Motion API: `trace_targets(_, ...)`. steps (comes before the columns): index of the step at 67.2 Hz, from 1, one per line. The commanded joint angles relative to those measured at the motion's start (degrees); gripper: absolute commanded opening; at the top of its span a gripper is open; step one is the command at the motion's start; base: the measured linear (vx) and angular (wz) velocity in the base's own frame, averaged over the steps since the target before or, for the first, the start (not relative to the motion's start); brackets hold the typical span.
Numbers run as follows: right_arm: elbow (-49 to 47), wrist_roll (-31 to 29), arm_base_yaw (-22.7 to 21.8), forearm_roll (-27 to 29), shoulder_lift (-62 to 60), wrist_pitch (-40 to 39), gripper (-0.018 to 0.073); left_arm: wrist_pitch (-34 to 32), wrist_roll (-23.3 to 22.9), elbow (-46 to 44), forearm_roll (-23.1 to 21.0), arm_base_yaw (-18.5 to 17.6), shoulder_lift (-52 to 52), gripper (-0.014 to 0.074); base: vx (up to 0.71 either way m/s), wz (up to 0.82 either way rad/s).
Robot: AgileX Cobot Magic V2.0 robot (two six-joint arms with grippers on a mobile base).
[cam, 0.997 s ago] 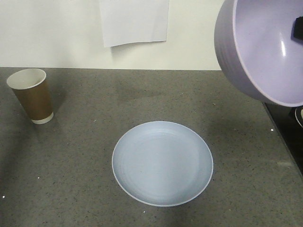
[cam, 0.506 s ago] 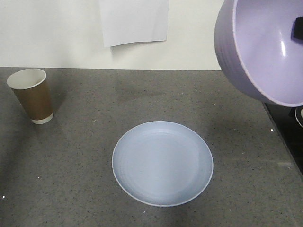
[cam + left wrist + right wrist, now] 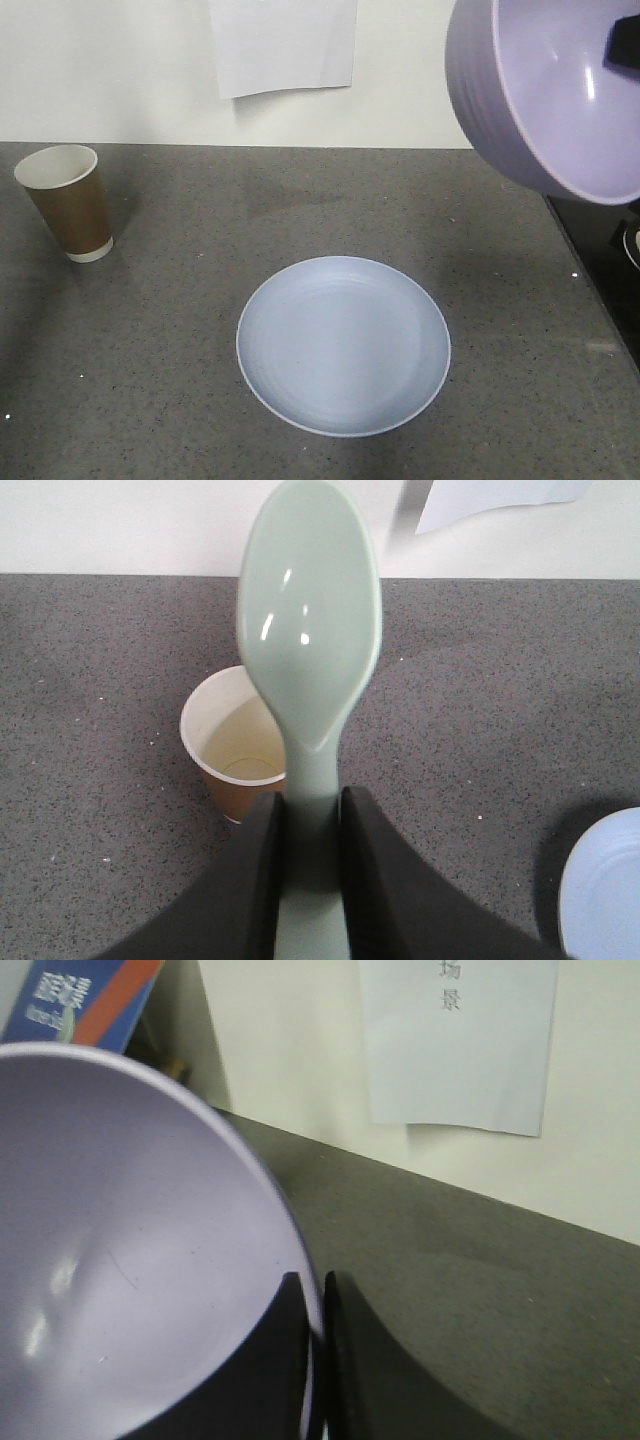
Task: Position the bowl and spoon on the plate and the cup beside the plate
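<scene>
Lavender bowl (image 3: 560,90) is off the tabletop (image 3: 180,330), held high at the right edge of the front view. It is tilted with its mouth toward the camera and is off to the right of the plate (image 3: 343,345), not above it. Right tool (image 3: 312,1345) is clamped on the bowl's rim, one finger inside the wall and one outside. Spoon (image 3: 310,630) is also lifted: left tool (image 3: 307,880) is closed on its handle, with the scoop end pointing away from the wrist. Cup (image 3: 68,200) stands upright on its base at the back left, well apart from the plate; in the left wrist view it shows just behind the spoon. Plate lies flat at front centre with nothing on it.

Status, as judged: both pickups look done, but none of the three placements is. Left to do: set the bowl down level on the plate, put the spoon on the plate (in the bowl or beside it is not specified), and bring the cup across to sit beside the plate. Both tools are occupied, so the cup likely waits until one is freed.
</scene>
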Motion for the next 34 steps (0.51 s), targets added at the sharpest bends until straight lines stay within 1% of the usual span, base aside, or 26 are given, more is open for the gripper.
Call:
trace_targets(1, -1.82, -4.12, -0.15, 9.97, 3.03, 0.51, -0.0006, -2.95, -0.02, -1.50, -1.62, -0.10, -1.56, -0.0006, 0.00, 0.00)
trace_targets(4, -1.82, -5.78, -0.15, 12.05, 5.39, 2.36, -0.0006, -2.95, -0.02, -1.50, -1.62, -0.10, -1.56, -0.0006, 0.00, 0.00)
trace_targets(8, -1.82, -7.02, 0.03, 12.98, 8.39, 4.47, -0.0006, -2.95, -0.02, -1.50, -1.62, -0.10, -1.56, -0.0006, 0.00, 0.00)
trace_targets(13, -1.82, -7.24, 2.44, 11.90, 12.27, 4.66, -0.0006, -2.95, -0.02, -1.50, -1.62, -0.10, -1.56, -0.0006, 0.00, 0.00)
trace_targets(17, -1.82, -7.51, 5.36, 10.31, 15.45, 4.45, -0.0006, -2.95, -0.02, -1.50, -1.68, -0.10, -1.56, -0.0006, 0.00, 0.00)
trace_targets(22, -1.82, -9.35, 10.76, 7.18, 19.66, 4.11, -0.0006, -2.95, -0.02, -1.50, -1.69, -0.10, -1.56, -0.0006, 0.00, 0.00)
trace_targets(24, -1.82, -9.65, 12.22, 6.06, 21.06, 3.56, -0.0006, -2.95, -0.02, -1.50, -1.69, -0.10, -1.56, -0.0006, 0.00, 0.00)
trace_targets(28, -1.82, -9.68, 16.38, 2.18, 23.68, 1.28, -0.0006, -2.95, -0.02, -1.50, -1.69, -0.10, -1.56, -0.0006, 0.00, 0.00)
trace_targets(34, -1.82, -9.39, 20.94, -3.58, 27.06, -1.33, -0.0004, -2.95, -0.02, -1.50, -1.69, -0.10, -1.56, -0.0006, 0.00, 0.00)
